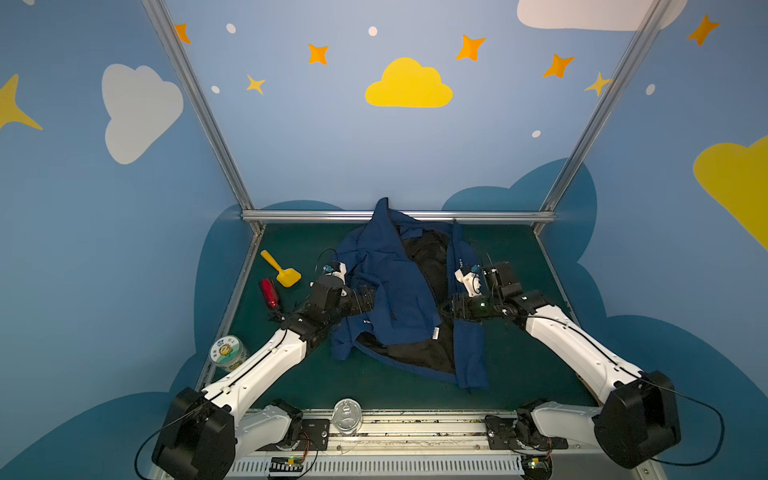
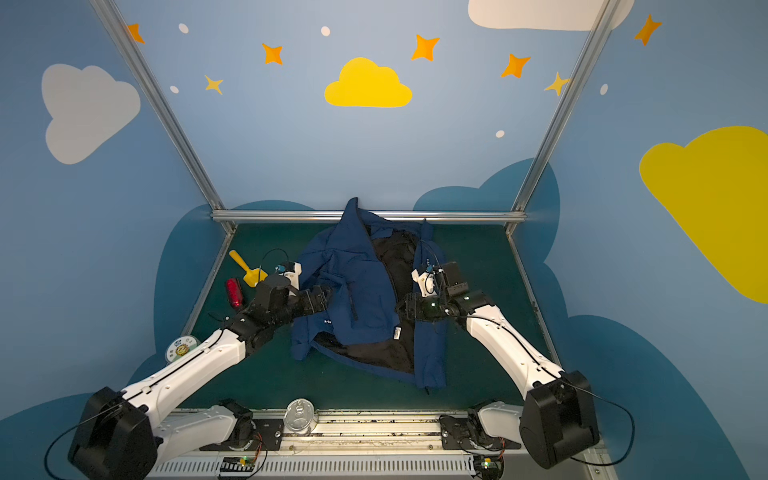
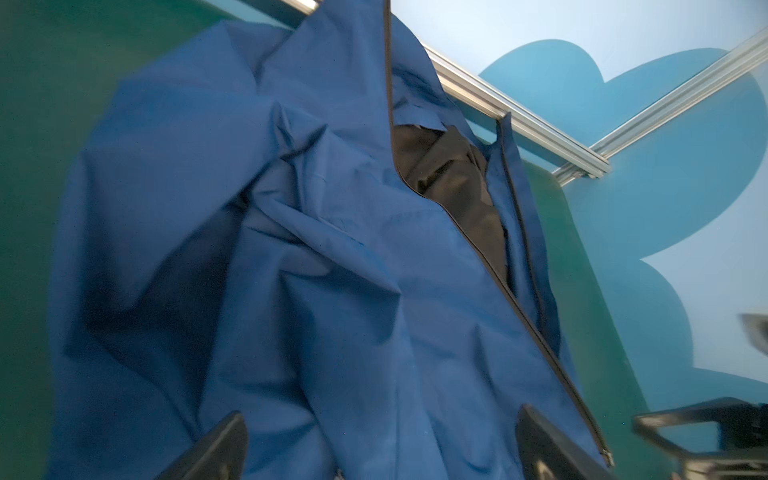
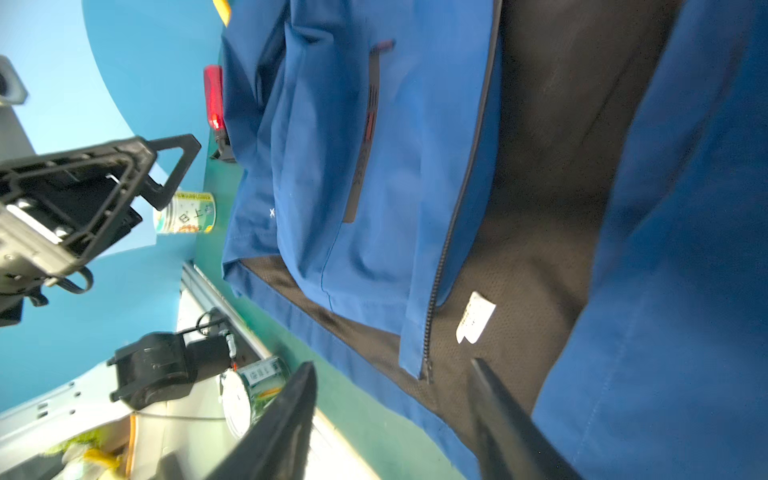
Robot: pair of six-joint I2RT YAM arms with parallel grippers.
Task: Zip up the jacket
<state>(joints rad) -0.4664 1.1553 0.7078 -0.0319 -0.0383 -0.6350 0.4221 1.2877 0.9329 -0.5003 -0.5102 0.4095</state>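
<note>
Right now we are looking at the jacket (image 1: 386, 291), which is lying spread out in the middle of the green table (image 1: 519, 374). Its collar is riding up against the metal rail (image 1: 316, 215) at the back. The front is gaping unzipped in both top views. The black lining (image 1: 428, 257) is showing between the two blue panels, and a white tag (image 4: 473, 318) is sitting on that lining near the jacket's hem.

The left gripper (image 1: 365, 300) is hanging over the jacket's left side with its jaws spread wide and nothing in them. In the left wrist view its fingers (image 3: 220, 444) are framing crumpled blue cloth, and we cannot tell whether they are touching it.

The right gripper (image 1: 449, 307) is reaching in from the jacket's right side, low over the open front. Its jaws are standing apart, and we are seeing nothing pinched between them. In the right wrist view the zipper end (image 4: 426, 370) of the jacket's left panel is lying just ahead of the gap.

Left of the jacket, a yellow scoop (image 1: 282, 268) and a red bottle (image 1: 269, 293) are lying close together. A labelled tin (image 1: 226, 353) is standing off the jacket's near left corner. A clear can (image 1: 347, 417) is standing in front of the jacket's hem, well apart from it.
</note>
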